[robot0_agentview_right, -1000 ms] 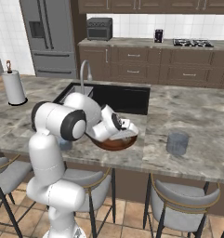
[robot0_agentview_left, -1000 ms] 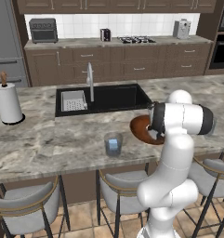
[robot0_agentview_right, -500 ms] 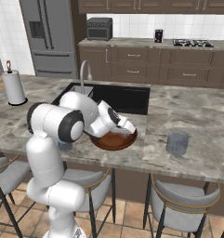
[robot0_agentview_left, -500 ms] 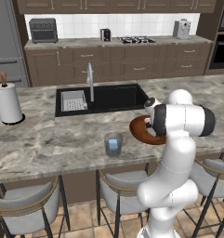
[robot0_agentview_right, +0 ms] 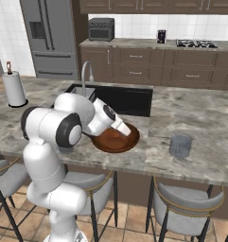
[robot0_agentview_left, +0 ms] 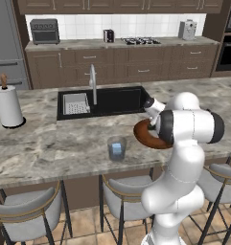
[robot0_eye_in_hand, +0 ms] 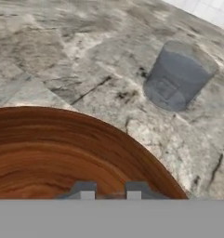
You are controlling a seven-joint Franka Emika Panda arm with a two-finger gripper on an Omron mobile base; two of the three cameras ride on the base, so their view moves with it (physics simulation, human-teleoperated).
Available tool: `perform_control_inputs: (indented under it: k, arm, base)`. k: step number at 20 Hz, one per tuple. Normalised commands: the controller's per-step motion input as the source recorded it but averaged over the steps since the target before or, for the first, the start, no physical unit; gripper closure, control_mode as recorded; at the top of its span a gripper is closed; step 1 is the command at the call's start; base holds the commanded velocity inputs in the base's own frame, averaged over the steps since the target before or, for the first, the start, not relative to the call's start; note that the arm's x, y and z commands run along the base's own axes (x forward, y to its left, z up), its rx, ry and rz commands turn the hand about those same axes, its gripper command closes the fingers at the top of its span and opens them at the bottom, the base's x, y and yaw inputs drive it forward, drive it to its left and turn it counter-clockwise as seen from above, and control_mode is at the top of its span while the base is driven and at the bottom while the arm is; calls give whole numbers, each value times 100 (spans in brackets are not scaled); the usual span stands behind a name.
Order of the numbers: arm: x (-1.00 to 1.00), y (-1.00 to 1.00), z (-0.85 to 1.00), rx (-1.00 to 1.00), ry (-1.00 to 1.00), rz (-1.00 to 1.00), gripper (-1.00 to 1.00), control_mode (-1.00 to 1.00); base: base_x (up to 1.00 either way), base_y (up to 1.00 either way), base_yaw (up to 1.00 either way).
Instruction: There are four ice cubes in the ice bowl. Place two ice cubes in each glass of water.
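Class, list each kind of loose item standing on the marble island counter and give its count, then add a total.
Glasses of water: 2 (one near the sink, one to the right of the bowl)
Ice bowl: 1
Paper-towel roll: 1
Total: 4

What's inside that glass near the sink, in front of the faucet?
The glass holds water with pale blue ice showing through. How many cubes it holds cannot be told; the wall blurs them.
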Motion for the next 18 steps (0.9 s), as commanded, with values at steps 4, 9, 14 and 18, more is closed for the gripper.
perform_control_inputs:
  k: [4, 9, 14, 18]
  arm:
    - [0, 0, 64, 10, -22, -30, 100, -100]
    - [-2, 0, 60, 9, -26, -33, 100, -100]
    - [-16, -5, 23, 8, -34, -43, 100, -100]
    - [-28, -9, 16, 10, -36, -52, 100, -100]
  base:
    - [0, 0, 0]
    - [0, 0, 0]
    - [0, 0, 0]
    - [0, 0, 0]
